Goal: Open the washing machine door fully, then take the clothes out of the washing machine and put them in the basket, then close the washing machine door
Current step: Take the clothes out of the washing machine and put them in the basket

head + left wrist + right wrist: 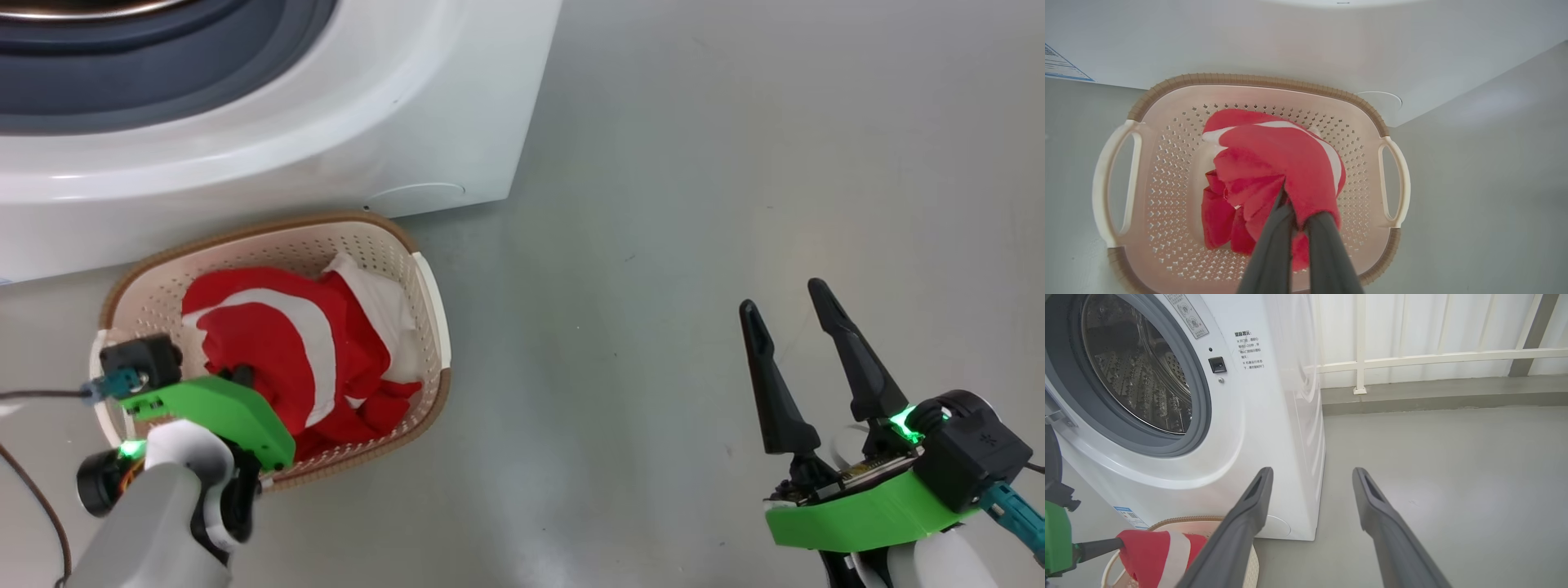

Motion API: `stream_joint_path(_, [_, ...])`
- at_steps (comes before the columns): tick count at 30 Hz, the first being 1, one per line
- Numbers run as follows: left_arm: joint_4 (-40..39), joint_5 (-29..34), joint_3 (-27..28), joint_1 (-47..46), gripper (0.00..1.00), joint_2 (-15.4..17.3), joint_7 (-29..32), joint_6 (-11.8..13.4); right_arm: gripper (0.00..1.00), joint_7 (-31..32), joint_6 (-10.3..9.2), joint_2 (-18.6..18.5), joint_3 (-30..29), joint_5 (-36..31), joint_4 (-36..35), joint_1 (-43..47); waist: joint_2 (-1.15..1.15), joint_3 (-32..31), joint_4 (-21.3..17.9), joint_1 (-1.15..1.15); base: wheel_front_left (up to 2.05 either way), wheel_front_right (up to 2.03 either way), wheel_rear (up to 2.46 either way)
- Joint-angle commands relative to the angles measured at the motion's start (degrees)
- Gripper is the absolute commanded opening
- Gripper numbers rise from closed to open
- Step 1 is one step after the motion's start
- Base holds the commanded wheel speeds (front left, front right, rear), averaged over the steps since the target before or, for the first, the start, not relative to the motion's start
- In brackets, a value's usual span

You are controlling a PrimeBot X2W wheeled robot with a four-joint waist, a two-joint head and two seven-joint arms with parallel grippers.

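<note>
Left gripper [1296, 204] tips buried in soft red-and-white fabric clothes [1274, 155]; cream perforated plastic basket [1167, 163] floor centre covered; printed notice [1250, 351] on white box-shaped washing machine [1274, 416] illegible.

Bright even light, faint glare on floor [735, 163], wide-angle wrist-view distortion

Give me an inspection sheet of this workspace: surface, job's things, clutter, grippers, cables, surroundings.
Surface: smooth grey floor.
Job's things: washing machine opening uncovered, drum looks empty; clothes bunched in the basket, beside the machine's front.
Clutter: nothing seen.
Grippers: left gripper shut on the clothes; right gripper open, holding nothing.
Cables: dark cable at the left wrist.
Surroundings: white railing and panelled wall behind the machine.
</note>
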Motion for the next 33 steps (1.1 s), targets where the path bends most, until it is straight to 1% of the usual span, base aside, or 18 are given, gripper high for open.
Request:
stream_joint_path(1, [0.49, -0.15, 1.49, -1.71, 0.00, 1.40, 0.30, -0.71, 1.00, -0.36, 0.35, -0.70, 1.60, 0.26, -1.17, -1.51, 0.00, 0.74, -0.57, 0.00, 0.00, 0.00, 0.00])
stream_joint_path(9, [10.58, -0.64, 0.59, -7.43, 0.00, 0.45, 2.00, -3.18, 1.00, -0.36, 0.35, -0.70, 2.37, 0.52, -0.76, -2.19, 0.00, 2.88, -2.28, 0.00, 0.00, 0.00, 0.00])
stream_joint_path(15, [16.02, 1.61, -2.01, -10.37, 0.00, 0.59, 1.37, -4.94, 1.00, -0.36, 0.35, -0.70, 2.92, 0.93, -0.91, -2.85, 0.00, 4.63, -3.33, 0.00, 0.00, 0.00, 0.00])
stream_joint_path(21, [20.54, 3.06, -3.61, -12.62, 0.00, 1.00, 0.46, -5.98, 1.00, -0.36, 0.35, -0.70, 3.42, 1.27, -1.01, -3.75, 0.00, 6.25, -3.99, 0.00, 0.00, 0.00, 0.00])
stream_joint_path(24, [22.82, 2.83, -3.76, -13.91, 0.00, 0.74, -0.44, -7.49, 1.00, -0.36, 0.35, -0.70, 3.65, 1.39, -0.81, -4.15, 0.00, 7.18, -4.19, 0.00, 0.00, 0.00, 0.00])
stream_joint_path(33, [27.07, 2.84, -4.00, -15.94, 0.00, 0.30, -3.49, -8.22, 1.00, -0.36, 0.35, -0.70, 4.45, 1.58, -0.64, -4.96, 0.00, 8.73, -4.85, 0.00, 0.00, 0.00, 0.00])
